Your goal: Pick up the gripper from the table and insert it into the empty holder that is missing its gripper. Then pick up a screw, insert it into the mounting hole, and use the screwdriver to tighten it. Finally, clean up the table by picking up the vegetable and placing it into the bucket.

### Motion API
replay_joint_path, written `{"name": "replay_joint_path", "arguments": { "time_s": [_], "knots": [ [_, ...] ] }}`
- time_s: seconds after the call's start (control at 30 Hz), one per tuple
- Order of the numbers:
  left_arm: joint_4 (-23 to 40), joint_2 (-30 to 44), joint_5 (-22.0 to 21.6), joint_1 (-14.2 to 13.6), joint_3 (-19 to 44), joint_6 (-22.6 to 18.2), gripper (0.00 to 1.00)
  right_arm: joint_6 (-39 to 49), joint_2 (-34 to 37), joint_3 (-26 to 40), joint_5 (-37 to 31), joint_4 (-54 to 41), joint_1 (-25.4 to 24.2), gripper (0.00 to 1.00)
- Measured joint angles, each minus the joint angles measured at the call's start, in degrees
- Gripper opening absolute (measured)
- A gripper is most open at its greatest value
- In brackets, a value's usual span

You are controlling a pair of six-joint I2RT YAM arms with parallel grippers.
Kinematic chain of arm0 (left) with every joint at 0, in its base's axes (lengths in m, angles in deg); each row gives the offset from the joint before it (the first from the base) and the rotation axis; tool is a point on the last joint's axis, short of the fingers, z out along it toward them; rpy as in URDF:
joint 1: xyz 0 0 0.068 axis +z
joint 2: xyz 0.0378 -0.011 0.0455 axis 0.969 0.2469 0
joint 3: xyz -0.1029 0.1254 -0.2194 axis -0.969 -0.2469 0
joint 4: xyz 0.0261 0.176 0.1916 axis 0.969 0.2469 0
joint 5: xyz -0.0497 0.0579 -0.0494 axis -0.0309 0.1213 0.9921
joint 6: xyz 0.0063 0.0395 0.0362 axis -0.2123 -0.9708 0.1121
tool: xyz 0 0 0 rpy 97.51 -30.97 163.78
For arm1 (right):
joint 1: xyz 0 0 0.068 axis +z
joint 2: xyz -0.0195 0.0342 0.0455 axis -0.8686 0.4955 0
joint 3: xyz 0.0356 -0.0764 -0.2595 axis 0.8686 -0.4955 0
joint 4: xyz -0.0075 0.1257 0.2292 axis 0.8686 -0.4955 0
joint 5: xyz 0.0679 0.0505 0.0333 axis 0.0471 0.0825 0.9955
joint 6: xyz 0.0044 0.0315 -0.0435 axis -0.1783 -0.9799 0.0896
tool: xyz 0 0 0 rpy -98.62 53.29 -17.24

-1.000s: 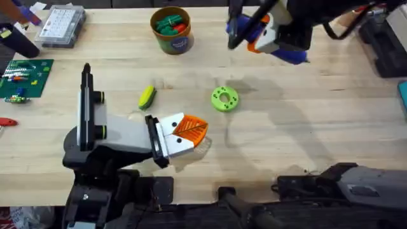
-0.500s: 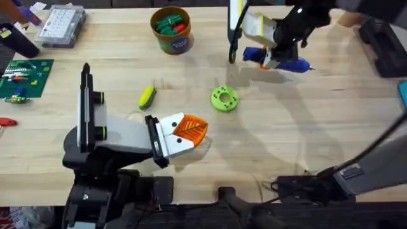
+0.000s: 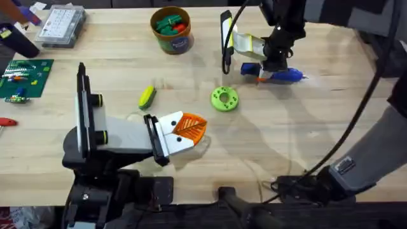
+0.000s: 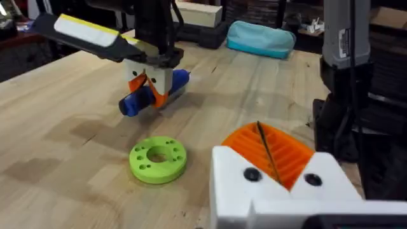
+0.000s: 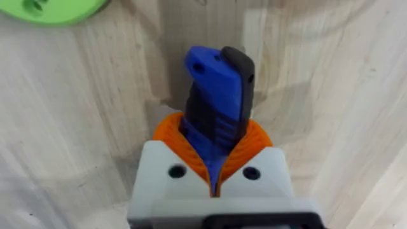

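In the upper right of the overhead frame the right gripper point(image 3: 270, 67) is down at the table point(image 3: 318, 127), its orange pads clamped around the blue screwdriver point(image 3: 283, 75) — the right wrist view shows the tool's blue and black body wedged between the two ribbed pads point(image 5: 175, 137). The screwdriver lies roughly flat on the wood, with one end poking out to the right of the gripper. Just below and left of it sits a green disc with holes point(image 3: 224, 98). The left gripper point(image 3: 187, 130) rests low near the centre-left of the frame, its orange fingers pressed together with nothing between them. The yellow vegetable point(image 3: 147, 97) lies on the table above that gripper, well apart from the bucket point(image 3: 171, 28) at the top centre — green pieces already sit inside it.
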Motion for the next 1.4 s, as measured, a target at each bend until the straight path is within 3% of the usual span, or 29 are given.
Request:
{"name": "replay_joint_path", "arguments": {
  "time_s": [0.23,0.3,0.33,0.4,0.43,0.47,0.5,0.57,0.87,1.13,1.4],
  "knots": [
    [0.00,0.00,-0.02,0.00,0.00,-0.03,0.004,-0.52,0.06,0.00,-0.87,0.13,0.00,0.099],
    [-0.02,0.00,-0.10,0.00,0.00,-0.25,0.042,-1.40,0.00,0.00,-1.77,0.08,0.01,0.379],
    [-0.04,0.00,-0.21,0.00,0.00,-0.43,0.150,-2.15,-0.18,0.00,-2.15,0.12,0.01,0.518],
    [-0.09,0.00,-0.46,0.00,0.00,-0.42,0.459,-4.54,-1.31,-0.02,-2.59,0.10,0.07,0.821],
    [-0.09,0.00,-0.54,0.00,0.00,-0.42,0.619,-5.89,-2.28,-0.02,-2.81,0.11,0.13,0.930],
    [-0.10,0.00,-0.61,0.00,0.00,-0.42,0.778,-7.57,-3.50,-0.02,-3.00,0.11,0.22,0.978],
    [-0.10,0.00,-0.64,0.00,0.00,-0.40,0.907,-9.65,-4.92,-0.03,-3.12,0.07,0.37,0.991],
    [-0.14,0.00,-0.81,0.00,0.00,-0.40,0.981,-14.35,-8.21,-0.03,-3.33,0.05,0.82,0.995],
    [-6.36,0.00,-6.54,0.00,-0.09,-0.32,0.986,-36.51,-22.03,-0.02,-3.34,-4.23,3.16,0.997],
    [-8.88,0.00,-16.15,0.00,-0.09,5.58,0.986,-45.48,-30.38,-0.02,-3.34,-6.41,3.57,0.997],
    [-8.90,0.00,-17.01,0.00,-0.09,6.13,0.986,-47.25,-31.59,-0.02,-3.34,-6.56,3.58,0.997]
  ]
}}
